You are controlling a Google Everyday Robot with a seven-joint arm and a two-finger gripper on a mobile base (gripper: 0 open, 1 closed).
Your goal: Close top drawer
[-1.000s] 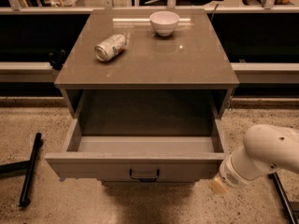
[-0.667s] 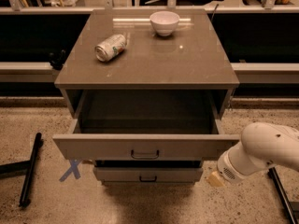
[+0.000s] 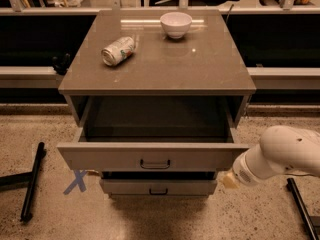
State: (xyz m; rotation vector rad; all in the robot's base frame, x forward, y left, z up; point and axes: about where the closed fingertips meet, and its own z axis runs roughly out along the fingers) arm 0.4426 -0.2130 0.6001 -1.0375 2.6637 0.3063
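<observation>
Top drawer partway out of the cabinet, deep grey box open with nothing visible inside, front well forward of the tabletop edge. Hand low at the right end of that front, just under its bottom corner and beside the lower drawer, itself a little way out. Cannot tell whether spread or pressed together: only a pale tip visible past the white arm. Cannot tell either whether touching the front.

Likely trouble from here, as a judgement:

Risks skewing the box on its runners and jamming it short of shut, by pushing this far off centre, well apart from the small black handle.

Risks slipping under the front edge by staying this low, then shoving the lower drawer instead, or wedging between the two fronts.

Risks slamming the front home and jolting the cabinet by forcing past a jam. Enough, perhaps, to roll the can, lying on its side, toward the tabletop edge, and to rattle the white bowl near the back.

Risks catching the black bar on the floor by swinging wide on the right.

Calls for flat contact on the front, higher and nearer the middle, then a slow, straight push until flush under the tabletop.
</observation>
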